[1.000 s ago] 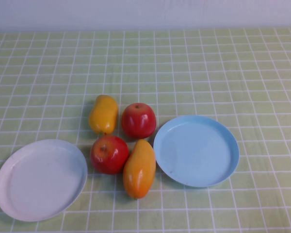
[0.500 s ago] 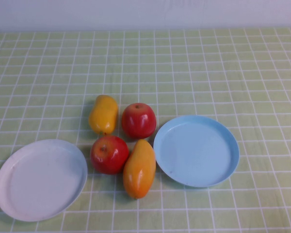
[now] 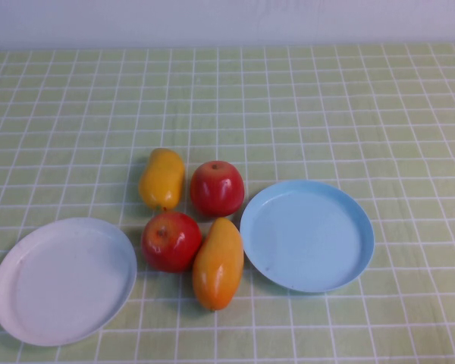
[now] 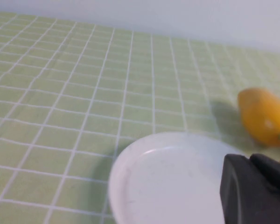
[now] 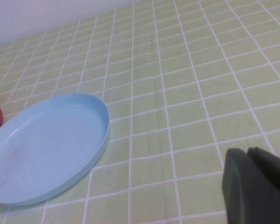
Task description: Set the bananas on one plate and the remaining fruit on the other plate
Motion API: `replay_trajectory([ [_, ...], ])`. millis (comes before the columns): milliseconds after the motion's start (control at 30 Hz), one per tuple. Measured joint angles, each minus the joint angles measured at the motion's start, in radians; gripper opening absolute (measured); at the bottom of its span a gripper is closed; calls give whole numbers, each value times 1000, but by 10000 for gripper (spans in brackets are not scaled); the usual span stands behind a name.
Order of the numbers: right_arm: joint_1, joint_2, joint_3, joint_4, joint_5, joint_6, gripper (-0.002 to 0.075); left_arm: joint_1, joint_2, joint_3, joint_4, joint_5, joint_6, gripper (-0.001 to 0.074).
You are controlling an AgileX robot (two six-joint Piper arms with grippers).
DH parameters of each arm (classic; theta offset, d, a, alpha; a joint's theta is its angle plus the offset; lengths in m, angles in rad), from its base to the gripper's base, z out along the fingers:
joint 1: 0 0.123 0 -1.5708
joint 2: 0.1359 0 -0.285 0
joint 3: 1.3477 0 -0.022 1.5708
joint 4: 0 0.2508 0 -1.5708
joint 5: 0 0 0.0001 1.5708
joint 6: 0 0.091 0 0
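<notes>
Nothing has moved since the earlier frames: both bananas (image 3: 218, 263) and both apples (image 3: 216, 188) sit clustered at bench centre, white plate (image 3: 61, 279) at 8 o'clock, blue plate (image 3: 307, 235) at 3 — both empty. Left pincer (image 4: 254, 189) hovers by the white plate, right pincer (image 5: 254, 186) beyond the blue plate's outer edge — both are shut.

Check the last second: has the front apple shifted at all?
No. The front apple sits in the same spot between the white plate and the front banana. Neither gripper shows in the high view.

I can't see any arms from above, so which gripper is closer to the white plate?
Left. The left gripper hangs right by the white plate; the right gripper sits past the light blue plate.
</notes>
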Motion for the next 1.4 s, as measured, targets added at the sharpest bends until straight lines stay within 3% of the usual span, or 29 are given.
replay_trajectory([
  [267,0,0,0,0,0,0,-16,0,0,0,-268,-94,-258,-2],
  [667,0,0,0,0,0,0,-17,-16,0,-15,-361,-89,-281,-2],
  [800,0,0,0,0,0,0,-16,-77,33,-126,-361,9,-218,-2],
  [1000,0,0,0,0,0,0,-16,-169,248,-312,-361,213,-78,-2],
  [1400,0,0,0,0,0,0,-17,-182,847,-649,-351,514,294,-2],
])
